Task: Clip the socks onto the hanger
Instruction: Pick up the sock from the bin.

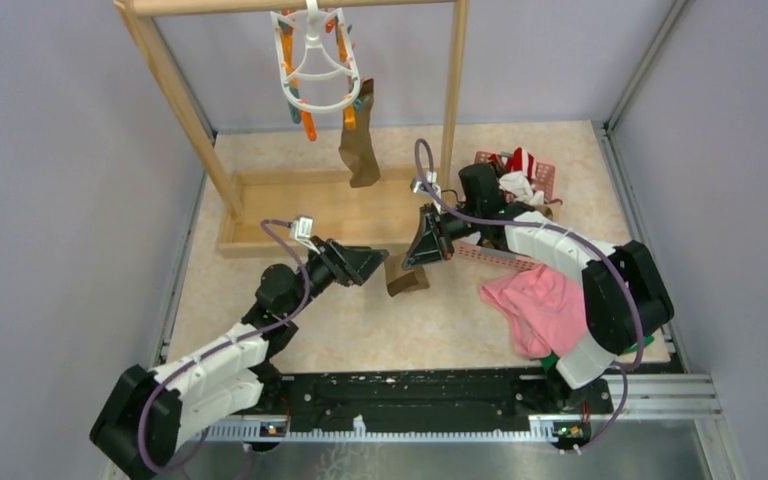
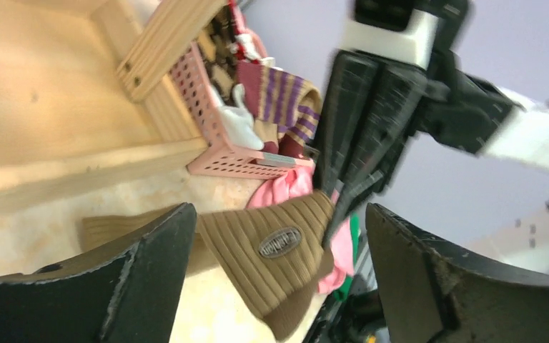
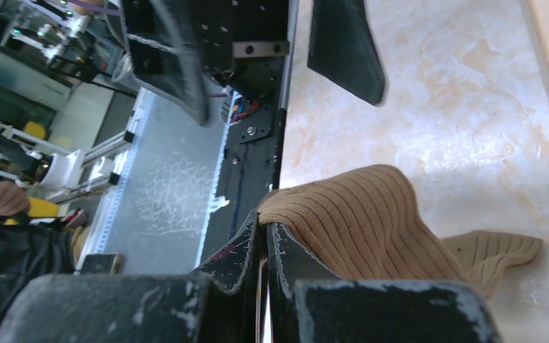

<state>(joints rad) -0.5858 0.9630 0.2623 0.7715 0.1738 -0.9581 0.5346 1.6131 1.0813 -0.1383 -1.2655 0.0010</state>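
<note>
Nearest you on the right lies the pink cloth (image 1: 542, 306), which plays no part here. Just beyond it, mid-table (image 1: 360, 335), your two grippers meet over one tan ribbed sock (image 1: 407, 281).

Your right gripper (image 1: 418, 258) is clamped tight on the sock's cuff edge. The right wrist view shows both fingers (image 3: 254, 243) pressed together with the fabric pinched between them. Your left gripper (image 1: 380, 268) stands spread wide and holds nothing. In its own view the sock (image 2: 279, 250) hangs in the gap between the fingers (image 2: 150, 264) without touching either.

From the pinched cuff the sock hangs down below the right gripper, and its toe end droops to the table.

Farther back sits the wooden rack (image 1: 310, 215). The pink basket (image 1: 545, 172) with more socks is at the far right.

Farthest and highest, the hanger (image 1: 312, 40) hangs from the rack's top bar, with a brown sock (image 1: 360, 150) already clipped to it.

The hanger lies far, up and somewhat left of the held sock, so I judge the carry belongs to your right arm. The left arm sits closer to the hanger's side, so I'd use it to work a clip.
</note>
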